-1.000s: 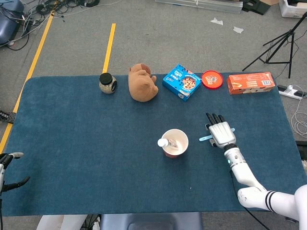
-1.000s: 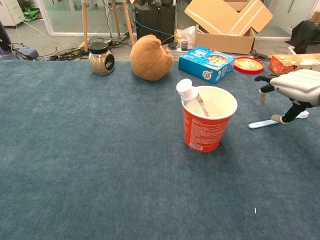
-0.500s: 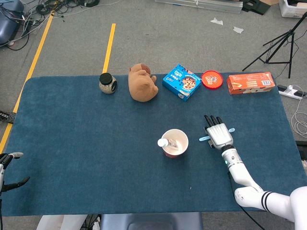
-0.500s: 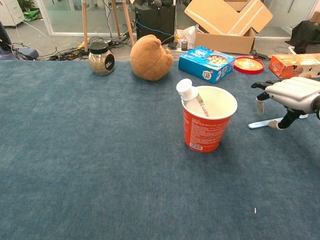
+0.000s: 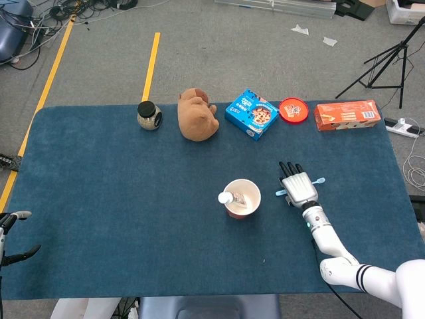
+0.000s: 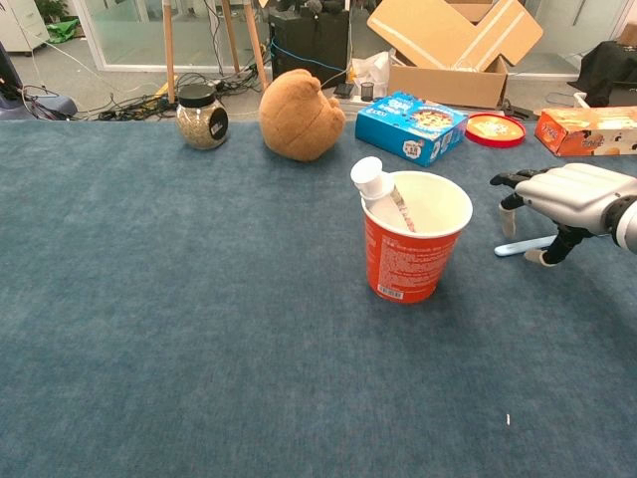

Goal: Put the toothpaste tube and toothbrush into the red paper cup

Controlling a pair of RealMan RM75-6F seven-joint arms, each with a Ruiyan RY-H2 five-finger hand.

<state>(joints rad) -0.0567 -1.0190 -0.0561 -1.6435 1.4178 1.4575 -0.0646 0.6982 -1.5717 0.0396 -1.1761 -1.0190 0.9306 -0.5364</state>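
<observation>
Hovering hand: the right hand [image 5: 298, 187] hung palm-down directly over the toothbrush [image 6: 525, 245], right of the red paper cup [image 6: 413, 250].
Fingers: the fingers [image 6: 510, 202] were spread and curved downward, tips near the worktop [image 5: 119, 199]; they did not look closed on anything, so the toothbrush appeared ungrasped.
Toothbrush: it lay flat on the worktop under the hand, one end poking out toward the cup, the other toward the right edge in the head view.
Toothpaste tube: the toothpaste tube [image 6: 377, 190] already stood in the cup, leaning on the left rim, cap up.
Left hand: the left hand [image 5: 12, 232] sat idle at the near left edge, fingers apart, holding nothing.
Risk, slip: a thin flat handle on carpet-like cloth could have been pushed along or rolled away instead of pinched.
Risk, cup: a swing toward the cup could have clipped its rim and toppled it, tube included.
Risk, insertion: the leaning tube narrowed the opening, so the brush might have snagged.
</observation>
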